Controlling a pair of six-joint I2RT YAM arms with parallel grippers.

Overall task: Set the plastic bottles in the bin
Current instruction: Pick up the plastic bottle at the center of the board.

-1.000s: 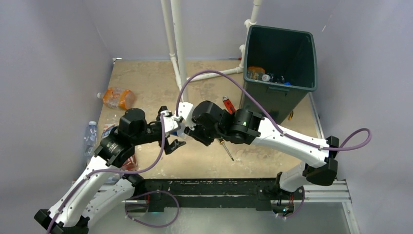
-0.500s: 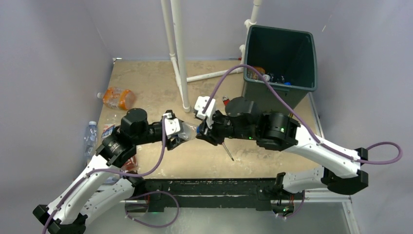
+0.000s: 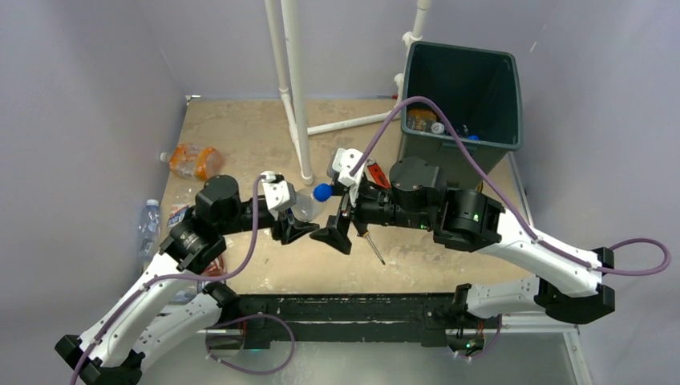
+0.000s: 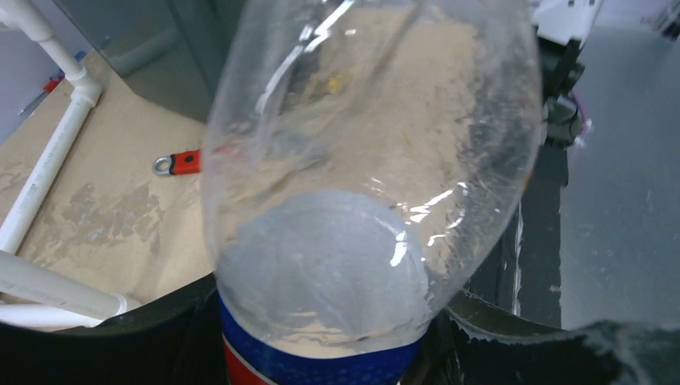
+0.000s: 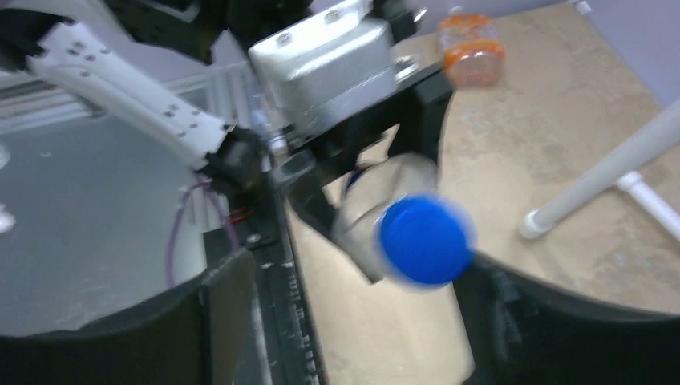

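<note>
A clear plastic bottle (image 3: 305,206) with a blue cap (image 3: 322,192) and a blue-and-red label hangs above the table's middle. My left gripper (image 3: 292,224) is shut on its body. In the left wrist view the bottle (image 4: 361,160) fills the frame, its labelled part between the jaws of the left gripper (image 4: 321,341). My right gripper (image 3: 342,215) is open, facing the cap end. In the right wrist view the blue cap (image 5: 425,241) floats between the spread fingers of the right gripper (image 5: 361,321), close against the right-hand one. The dark green bin (image 3: 513,96) stands at the back right with several bottles (image 3: 421,120) inside.
An orange bottle (image 3: 195,160) lies at the back left, and a clear bottle (image 3: 148,224) lies by the left wall. A screwdriver (image 3: 374,247) and a red wrench (image 3: 375,172) lie near the right gripper. White pipes (image 3: 293,88) rise behind the two grippers.
My right gripper has opened, let go of the bottle and risen. My left gripper has closed on the bottle and now carries it alone.
</note>
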